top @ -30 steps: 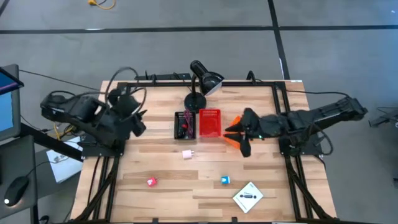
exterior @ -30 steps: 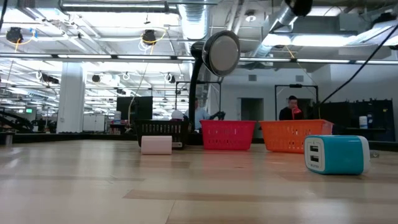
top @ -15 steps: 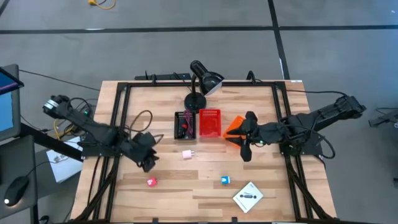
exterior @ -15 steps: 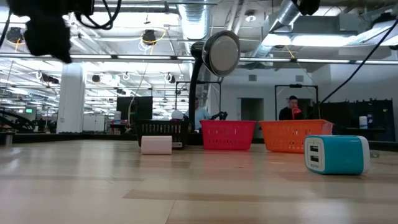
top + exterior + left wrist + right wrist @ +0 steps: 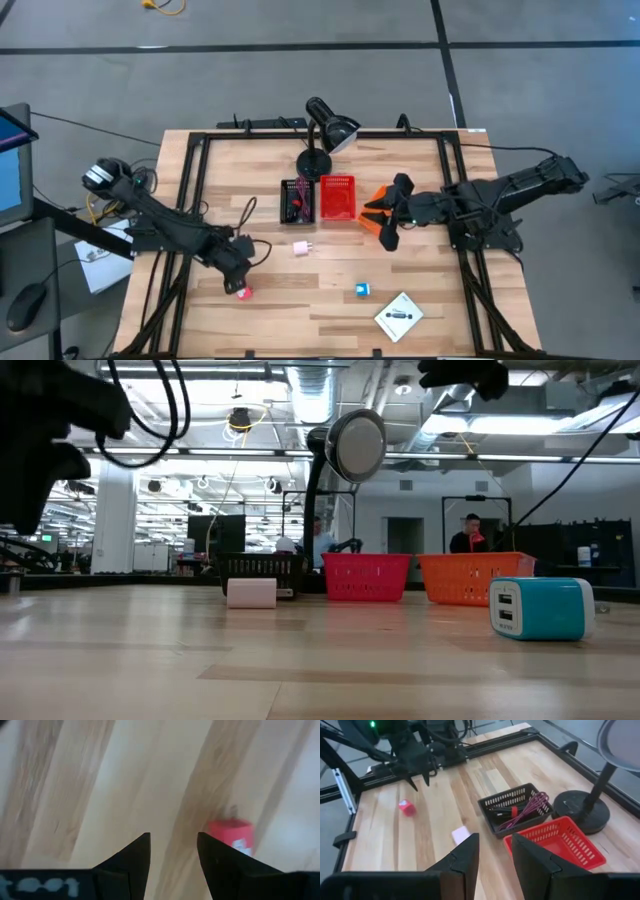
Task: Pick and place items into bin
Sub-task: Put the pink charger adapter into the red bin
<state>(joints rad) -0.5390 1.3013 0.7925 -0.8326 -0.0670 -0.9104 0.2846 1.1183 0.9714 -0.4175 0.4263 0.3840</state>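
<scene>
Left gripper (image 5: pixel 243 277) hovers low over the table, fingers parted with a narrow gap and nothing between them. The red-pink piece (image 5: pixel 231 835) lies on the bare wood just ahead of the fingertips and off to one side of the gap, not yet touched. Shift sideways so the piece sits centred between the fingers, widen the gap if it looks too tight, then descend straight and close.

Right gripper (image 5: pixel 386 221) waits above the orange bin (image 5: pixel 375 205), fingers slightly apart, holding nothing. From it, the red bin lies just ahead, the white-pink piece and black bin (image 5: pixel 516 809) slightly farther. Keep it clear of your carry path.
</scene>
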